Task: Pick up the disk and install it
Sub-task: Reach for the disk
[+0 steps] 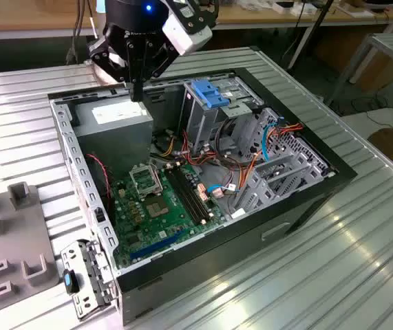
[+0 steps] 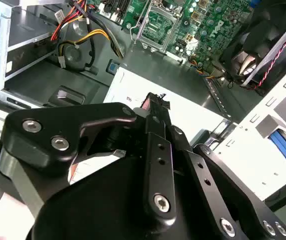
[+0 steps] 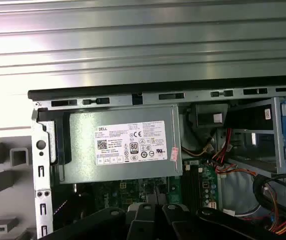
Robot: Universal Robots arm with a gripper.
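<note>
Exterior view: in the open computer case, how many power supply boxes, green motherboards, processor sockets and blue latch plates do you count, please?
Power supply box: 1
Green motherboard: 1
Processor socket: 1
Blue latch plate: 1
Total: 4

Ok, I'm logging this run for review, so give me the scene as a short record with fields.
setting: open computer case on a ribbed metal table
gripper: gripper shut, hovering over the grey power supply
held: nothing seen in the gripper
inside case: green motherboard, coloured cables, blue latch plate on the drive cage
</note>
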